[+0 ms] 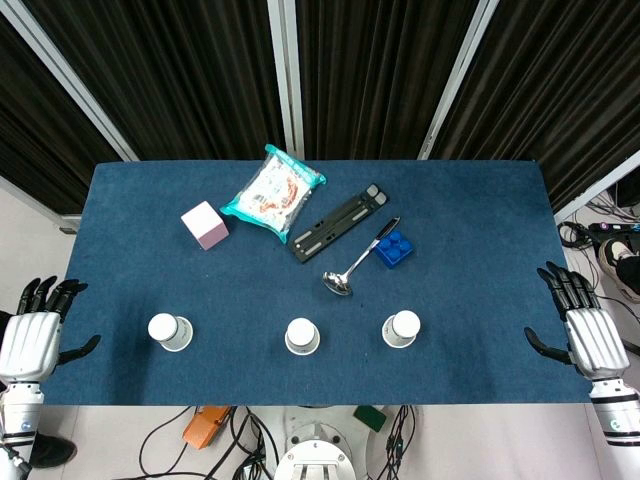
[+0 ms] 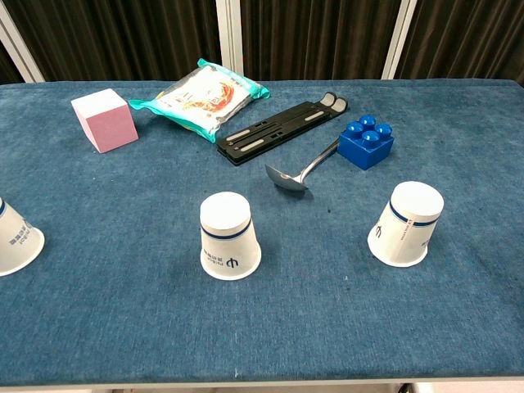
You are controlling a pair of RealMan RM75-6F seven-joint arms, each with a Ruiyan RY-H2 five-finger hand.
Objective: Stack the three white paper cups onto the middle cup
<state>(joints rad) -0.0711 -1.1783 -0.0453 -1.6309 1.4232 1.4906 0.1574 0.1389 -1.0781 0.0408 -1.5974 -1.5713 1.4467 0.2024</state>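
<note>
Three white paper cups stand upside down in a row along the near part of the blue-covered desk (image 1: 480, 300), well apart from one another. Taking the middle cup (image 1: 302, 336) as the clock centre in the head view, the left cup (image 1: 169, 331) sits at 9 o'clock and the right cup (image 1: 401, 328) at 3 o'clock. In the chest view the middle cup (image 2: 228, 236) and right cup (image 2: 407, 223) show a thin blue band near the base and a small printed mark; the left cup (image 2: 16, 238) is cut by the frame edge. No cup is stacked on another.

The left hand (image 1: 32, 337) hangs off the desk's left edge, at 9 o'clock from the left cup, released, fingers spread and holding nothing. The right hand (image 1: 585, 330) hangs off the right edge, at 3 o'clock from the right cup, likewise released with fingers apart. Neither touches a cup.

Farther back, at 12 to 1 o'clock from the middle cup, a metal ladle (image 1: 355, 262) lies with its bowl toward the cups and its handle reaching to a blue toy brick (image 1: 395, 247). A black folding stand (image 1: 338, 222) lies just beyond them. A snack packet (image 1: 273, 192) lies at 11 o'clock, and a pink cube (image 1: 204, 224) sits at 10 o'clock, near the packet.
</note>
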